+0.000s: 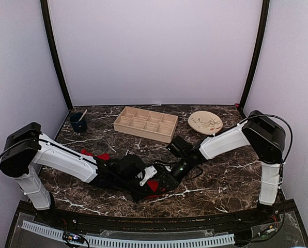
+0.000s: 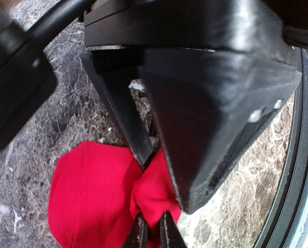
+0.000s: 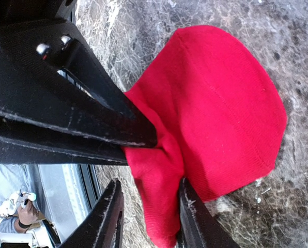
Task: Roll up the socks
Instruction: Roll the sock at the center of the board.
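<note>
Left gripper (image 2: 153,231): black fingers pressed together, pinching a bunched fold of one bright red soft fabric sock (image 3: 221,103). Right gripper (image 3: 149,182): fingers spread, with the same fold between them touching only one finger. This sock lies on the dark, white-veined marble table (image 1: 221,175) near its front edge, where both arms meet. A second red sock (image 1: 102,156) lies further left beside the left arm, partly hidden. A compartmented light wooden tray (image 1: 145,124) stands well behind.
</note>
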Action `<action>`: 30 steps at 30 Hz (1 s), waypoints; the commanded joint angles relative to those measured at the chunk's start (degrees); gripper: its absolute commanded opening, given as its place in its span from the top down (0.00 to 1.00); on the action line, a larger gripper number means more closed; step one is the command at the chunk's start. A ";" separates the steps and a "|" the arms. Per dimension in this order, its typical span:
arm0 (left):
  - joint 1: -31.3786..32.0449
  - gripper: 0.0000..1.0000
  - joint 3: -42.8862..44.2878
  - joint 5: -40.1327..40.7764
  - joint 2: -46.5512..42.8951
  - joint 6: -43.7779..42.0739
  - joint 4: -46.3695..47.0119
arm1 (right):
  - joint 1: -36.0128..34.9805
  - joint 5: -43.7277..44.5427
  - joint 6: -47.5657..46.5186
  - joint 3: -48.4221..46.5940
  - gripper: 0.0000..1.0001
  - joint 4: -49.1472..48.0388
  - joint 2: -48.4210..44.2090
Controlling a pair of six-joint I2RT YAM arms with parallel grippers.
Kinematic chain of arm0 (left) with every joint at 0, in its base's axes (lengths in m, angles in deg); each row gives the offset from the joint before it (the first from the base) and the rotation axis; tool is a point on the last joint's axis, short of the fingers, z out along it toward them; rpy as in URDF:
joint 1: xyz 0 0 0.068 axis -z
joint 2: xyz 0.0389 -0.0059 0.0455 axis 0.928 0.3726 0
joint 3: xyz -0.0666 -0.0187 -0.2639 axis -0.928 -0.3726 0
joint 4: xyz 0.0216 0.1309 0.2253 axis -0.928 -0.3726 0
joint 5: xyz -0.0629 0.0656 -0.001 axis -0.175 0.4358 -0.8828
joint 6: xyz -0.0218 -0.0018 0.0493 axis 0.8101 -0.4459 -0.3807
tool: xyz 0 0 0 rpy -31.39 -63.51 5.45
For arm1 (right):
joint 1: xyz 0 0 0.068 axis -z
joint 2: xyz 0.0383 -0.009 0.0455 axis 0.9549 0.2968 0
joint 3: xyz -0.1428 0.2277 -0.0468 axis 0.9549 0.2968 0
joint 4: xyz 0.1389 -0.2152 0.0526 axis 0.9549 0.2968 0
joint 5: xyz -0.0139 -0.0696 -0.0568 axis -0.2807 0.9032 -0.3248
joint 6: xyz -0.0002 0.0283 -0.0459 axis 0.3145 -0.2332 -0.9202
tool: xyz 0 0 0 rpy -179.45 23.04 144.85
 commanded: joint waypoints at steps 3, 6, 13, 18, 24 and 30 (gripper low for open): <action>0.94 1.00 -4.48 -0.64 0.42 2.87 -6.74 | 1.30 4.77 1.95 3.02 0.65 -2.89 -1.50; 0.94 1.00 -4.87 -0.80 0.14 3.56 -6.33 | 1.75 5.22 2.81 3.71 0.63 -3.99 -2.00; 0.93 1.00 -6.74 0.13 -1.88 5.17 -3.70 | 3.13 6.59 5.29 6.08 0.61 -7.53 -3.89; 0.84 1.00 -8.38 0.11 -2.90 6.40 -1.45 | 3.80 7.18 6.41 7.52 0.60 -9.37 -5.25; -0.17 1.00 -9.93 -0.51 -4.11 7.97 0.52 | 4.16 9.09 6.97 9.44 0.59 -11.41 -7.13; -2.67 1.00 -12.10 -3.81 -5.05 10.22 3.18 | 4.15 14.41 6.58 12.43 0.59 -13.99 -11.49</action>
